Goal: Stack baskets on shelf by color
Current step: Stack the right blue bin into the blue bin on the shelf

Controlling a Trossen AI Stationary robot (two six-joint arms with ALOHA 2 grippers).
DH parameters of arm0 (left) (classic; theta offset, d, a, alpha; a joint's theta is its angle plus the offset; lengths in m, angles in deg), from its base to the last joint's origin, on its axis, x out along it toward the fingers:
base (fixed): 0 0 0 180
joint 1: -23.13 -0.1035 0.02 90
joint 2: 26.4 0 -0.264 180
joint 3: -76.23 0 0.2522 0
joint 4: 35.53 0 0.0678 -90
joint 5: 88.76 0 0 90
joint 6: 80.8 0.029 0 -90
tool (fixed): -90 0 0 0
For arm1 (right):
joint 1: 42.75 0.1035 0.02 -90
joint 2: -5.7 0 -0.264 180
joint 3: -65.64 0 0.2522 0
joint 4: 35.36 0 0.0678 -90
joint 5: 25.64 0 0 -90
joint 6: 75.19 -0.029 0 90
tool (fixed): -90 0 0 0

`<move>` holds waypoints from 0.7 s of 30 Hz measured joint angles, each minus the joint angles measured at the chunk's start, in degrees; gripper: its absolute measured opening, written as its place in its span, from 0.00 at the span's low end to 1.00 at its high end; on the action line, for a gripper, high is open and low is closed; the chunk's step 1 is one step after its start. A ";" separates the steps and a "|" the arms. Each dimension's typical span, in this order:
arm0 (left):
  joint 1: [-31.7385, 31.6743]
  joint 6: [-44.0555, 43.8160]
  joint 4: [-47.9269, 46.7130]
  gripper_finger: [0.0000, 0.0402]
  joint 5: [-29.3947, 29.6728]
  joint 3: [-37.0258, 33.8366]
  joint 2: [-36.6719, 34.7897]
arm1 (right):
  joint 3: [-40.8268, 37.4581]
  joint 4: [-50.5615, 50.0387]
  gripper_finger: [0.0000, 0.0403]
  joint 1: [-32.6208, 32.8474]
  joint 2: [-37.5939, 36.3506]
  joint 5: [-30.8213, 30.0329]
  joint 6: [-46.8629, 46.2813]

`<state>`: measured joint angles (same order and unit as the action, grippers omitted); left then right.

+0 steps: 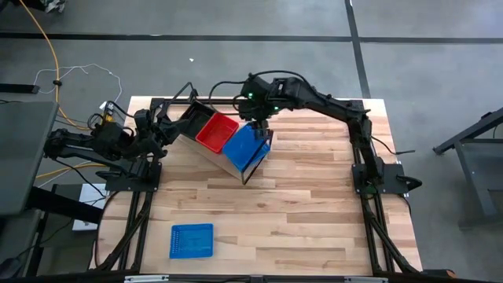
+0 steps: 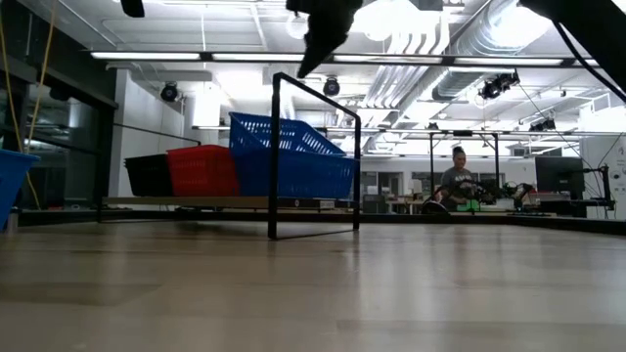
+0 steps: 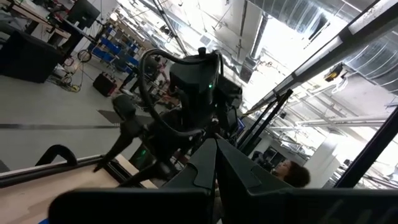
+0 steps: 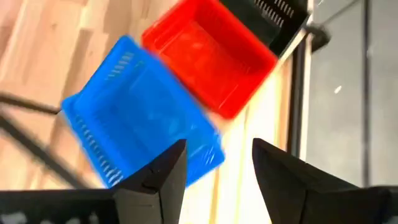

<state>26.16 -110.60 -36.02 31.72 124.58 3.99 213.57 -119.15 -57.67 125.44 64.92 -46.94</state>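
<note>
1. My right hand (image 1: 258,119) hovers above the far edge of the blue basket (image 1: 246,146); its fingers (image 4: 163,177) stand apart, holding nothing.
2. On the shelf (image 1: 206,154) I see four baskets: black basket (image 2: 150,175), red basket (image 1: 216,131), then two blue ones, one stacked askew on the other, at the framed end.
3. A third blue basket (image 1: 192,240) lies alone on the surface (image 1: 314,204), near its front left edge, well apart from the shelf.
4. My left hand (image 1: 167,130) sits by the shelf's black-basket end; fingers appear pressed together, empty.
</note>
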 joint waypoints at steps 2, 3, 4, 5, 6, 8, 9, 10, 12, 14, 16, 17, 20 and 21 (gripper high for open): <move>0.00 0.00 -0.08 0.00 0.00 0.00 -0.01 | 0.00 -2.27 0.42 -0.15 -0.93 1.41 -2.09; 0.00 0.00 -0.08 0.00 0.02 0.00 -0.01 | 0.01 -3.63 0.42 -0.15 -1.36 2.42 -3.17; 0.00 0.04 -0.08 0.00 0.23 0.00 -0.01 | 0.07 -5.05 0.42 -0.10 -1.80 3.48 -4.17; 0.00 0.43 -0.10 0.00 0.21 0.00 -0.03 | 0.04 -6.90 0.42 -0.09 -2.30 4.61 -4.95; 0.00 1.01 -0.13 0.00 0.21 0.00 -0.06 | 0.02 -9.09 0.42 -0.09 -2.57 5.45 -5.78; 0.00 1.94 -0.14 0.00 0.20 0.00 -0.06 | -0.04 -13.78 0.42 -0.05 -3.63 6.84 -7.87; 0.00 2.16 -0.17 0.00 0.20 0.00 -0.06 | -0.02 -16.24 0.41 -0.07 -4.14 7.10 -8.79; 0.00 2.40 -0.15 0.00 0.20 0.00 -0.06 | -0.04 -18.36 0.40 -0.08 -4.98 7.06 -9.52; 0.00 2.43 -0.17 0.00 0.22 0.00 -0.06 | -0.11 -20.41 0.37 0.08 -6.10 7.11 -10.78; 0.00 2.53 -0.17 0.00 0.22 0.00 -0.06 | -2.81 -18.62 0.33 0.20 -8.71 8.64 -12.77; 0.00 2.51 -0.16 0.00 0.20 0.00 -0.08 | -7.34 -17.71 0.30 0.38 -12.69 10.19 -13.72; 0.00 2.51 -0.16 0.00 0.20 0.00 -0.08 | -10.40 -17.02 0.28 0.58 -14.92 10.02 -14.70; 0.00 2.56 -0.15 0.00 0.13 0.00 -0.08 | -24.79 -11.15 0.24 0.69 -23.14 10.00 -18.93; 0.00 2.56 -0.17 0.00 0.11 0.00 -0.08 | -30.69 -6.70 0.22 0.68 -26.43 10.29 -20.94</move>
<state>26.16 -108.05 -36.19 31.83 124.58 3.91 182.88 -125.85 -57.00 99.01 75.21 -67.88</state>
